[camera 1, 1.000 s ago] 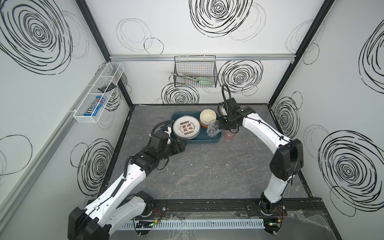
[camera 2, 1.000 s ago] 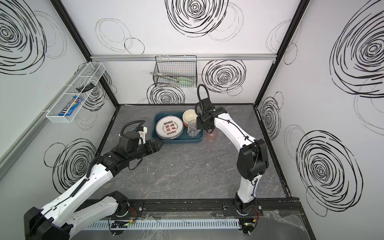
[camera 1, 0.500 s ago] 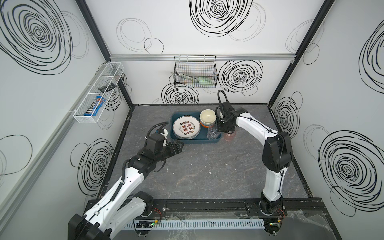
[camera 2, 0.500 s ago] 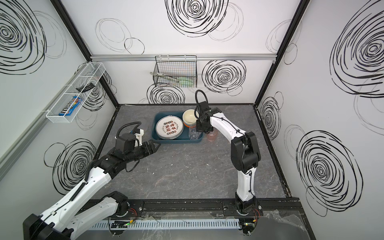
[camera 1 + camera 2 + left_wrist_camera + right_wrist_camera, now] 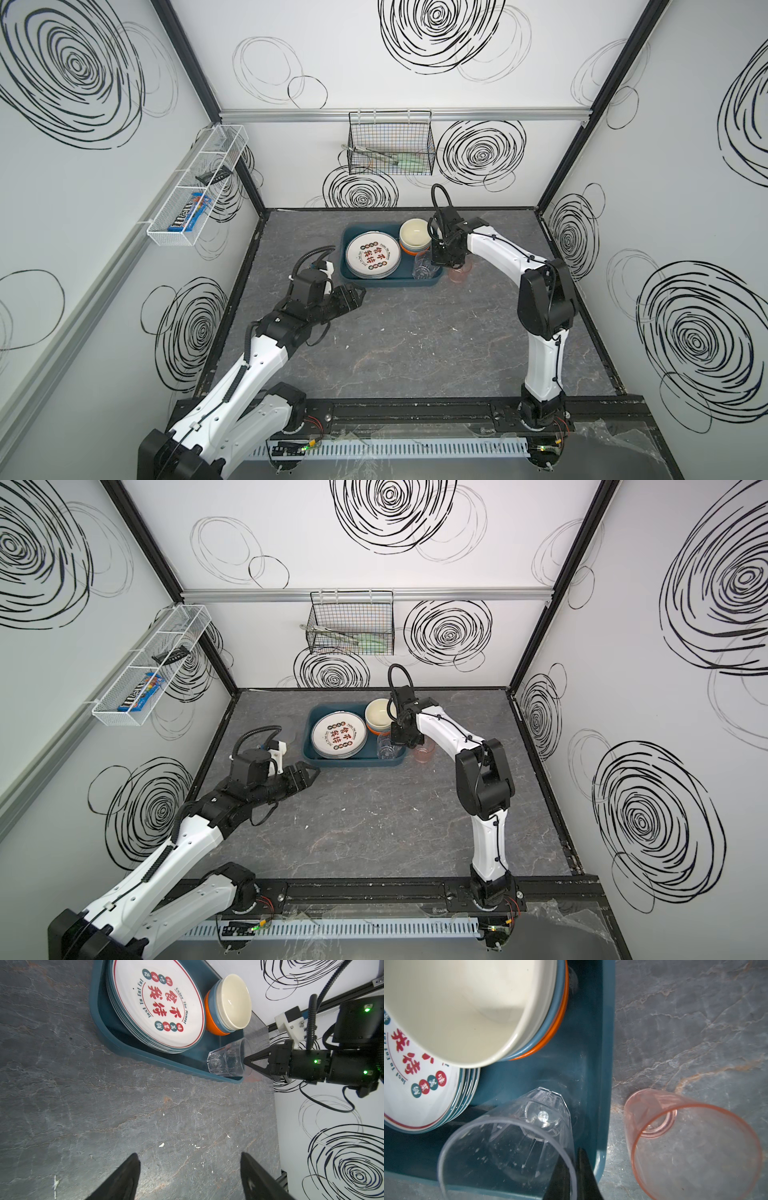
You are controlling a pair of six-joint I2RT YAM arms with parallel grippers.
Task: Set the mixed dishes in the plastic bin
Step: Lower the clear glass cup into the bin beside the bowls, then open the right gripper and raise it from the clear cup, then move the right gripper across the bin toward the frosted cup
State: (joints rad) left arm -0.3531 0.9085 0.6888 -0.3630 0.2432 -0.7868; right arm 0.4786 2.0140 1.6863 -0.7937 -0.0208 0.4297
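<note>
Right gripper (image 5: 245,1061) pinches rim of faceted clear glass (image 5: 224,1064) in teal plastic bin (image 5: 94,1001); left gripper (image 5: 189,1155) gapes empty above marbled tabletop (image 5: 83,1105).

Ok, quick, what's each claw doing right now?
Left claw: open, empty.
Right claw: closed on the rim of the clear glass.

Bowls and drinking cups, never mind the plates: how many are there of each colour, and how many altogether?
Cream bowls: 2
Blue bowl: 1
Orange bowl: 1
Clear glass: 1
Pink tumbler: 1
Total: 6
</note>
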